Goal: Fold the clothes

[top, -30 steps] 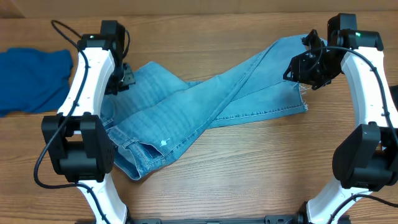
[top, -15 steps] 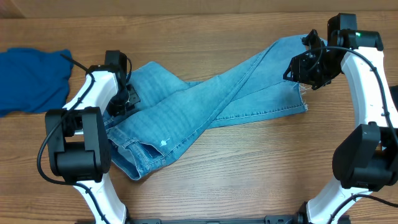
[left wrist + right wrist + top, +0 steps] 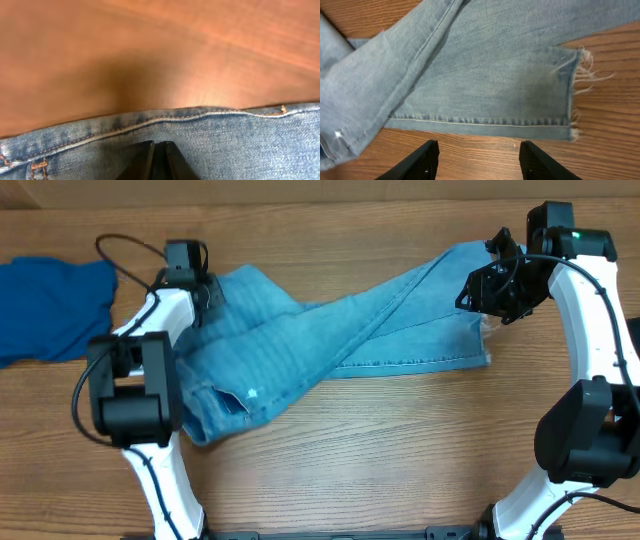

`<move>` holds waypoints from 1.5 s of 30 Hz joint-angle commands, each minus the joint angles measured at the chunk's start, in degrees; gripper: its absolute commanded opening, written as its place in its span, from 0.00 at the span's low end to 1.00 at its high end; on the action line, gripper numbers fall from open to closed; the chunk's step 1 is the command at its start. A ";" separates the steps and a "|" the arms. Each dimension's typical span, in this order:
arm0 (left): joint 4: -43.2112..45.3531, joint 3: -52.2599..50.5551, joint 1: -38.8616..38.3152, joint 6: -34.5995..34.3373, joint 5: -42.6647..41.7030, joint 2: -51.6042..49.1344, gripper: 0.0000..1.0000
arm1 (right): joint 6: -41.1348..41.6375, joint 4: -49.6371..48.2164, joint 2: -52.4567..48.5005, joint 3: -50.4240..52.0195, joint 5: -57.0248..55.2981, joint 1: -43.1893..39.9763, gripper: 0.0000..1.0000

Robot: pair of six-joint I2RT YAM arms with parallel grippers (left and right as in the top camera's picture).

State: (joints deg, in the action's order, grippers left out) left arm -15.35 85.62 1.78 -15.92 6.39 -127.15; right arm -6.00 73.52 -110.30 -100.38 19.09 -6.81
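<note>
Left pushes the denim, right hangs open by the hem

The pale-blue jeans (image 3: 330,340) lie spread across the middle of the wooden table (image 3: 400,470). The bulky, rumpled part sits on the left beside the left arm. The long legs run from there up to the right and overlap as they go.

The left gripper (image 3: 205,290) sits at the upper-left corner of the jeans. In the left wrist view its fingers (image 3: 145,157) are nearly shut. The tips are set into the denim just inside a stitched edge (image 3: 175,117), pushing the cloth along. Bare wood fills the view beyond that edge.

The right gripper (image 3: 495,290) is over the far ends of the legs at the upper right. In the right wrist view its two fingers (image 3: 427,157) stand wide apart with nothing between them. They hang above bare table just beside the long seamed side of a leg. The frayed hem (image 3: 577,85) of that leg lies flat on the wood, with loose white threads trailing off its corner.

A royal-blue garment (image 3: 50,305) lies in a soft heap at the far left edge of the table. It is apart from the jeans and neither gripper touches it
</note>
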 commanded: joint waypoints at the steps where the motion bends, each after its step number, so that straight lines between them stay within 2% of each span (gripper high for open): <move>1: -3.23 7.04 0.35 4.87 -1.99 -11.04 0.12 | 0.24 -0.22 2.10 -0.59 0.04 -0.02 0.56; 6: -5.31 17.73 0.57 9.40 -1.53 -11.32 0.17 | 0.26 -2.78 2.10 -0.59 0.07 -0.02 0.60; 13: -12.87 34.14 1.01 11.72 -1.33 -11.32 0.21 | 0.26 -6.54 2.08 -0.57 0.00 -0.07 0.65; 15: -20.79 42.53 0.98 11.67 -2.38 -11.28 0.23 | 1.20 -7.87 2.05 -0.57 -0.52 -0.44 0.66; 17: -27.87 48.43 0.94 11.67 -4.28 -11.28 0.26 | 5.75 -9.33 1.77 -0.57 -3.37 -1.09 0.67; 19: -34.99 53.35 0.79 11.67 -6.19 -11.26 0.31 | 8.04 -10.75 1.38 -0.57 -4.76 -1.97 0.73; 23: -53.05 61.99 0.07 11.41 -16.79 -11.26 0.33 | 11.67 -14.27 -0.15 -0.57 -5.27 -5.09 0.75; 27: -63.34 63.25 -2.54 12.28 -29.53 -11.26 0.34 | 13.79 -16.00 -1.88 -0.57 -4.81 -8.66 0.75; 29: -65.88 63.04 -4.94 14.10 -32.39 -11.28 0.33 | 12.98 -16.26 -2.82 -0.57 -2.01 -9.57 0.76; 32: -66.47 63.01 -10.32 16.04 -31.32 -11.28 0.33 | 11.58 -17.75 -4.31 -0.55 -0.72 -9.66 0.81; 37: -67.23 63.06 -17.94 14.29 -22.56 -11.17 0.27 | 12.55 -23.56 -8.35 -0.48 9.29 -7.43 0.81; 41: -71.32 63.06 -21.53 14.21 -17.92 -11.06 0.27 | 17.22 -30.64 -12.52 -0.48 10.21 -2.32 0.81; 45: -74.62 63.06 -22.60 13.57 -17.79 -11.06 0.24 | 21.81 -35.74 -15.26 -0.48 6.84 2.84 0.80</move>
State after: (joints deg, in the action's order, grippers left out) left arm -88.29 147.70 -21.41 -2.37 -14.46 -138.89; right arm 10.59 40.05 -123.85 -100.38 26.52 -8.38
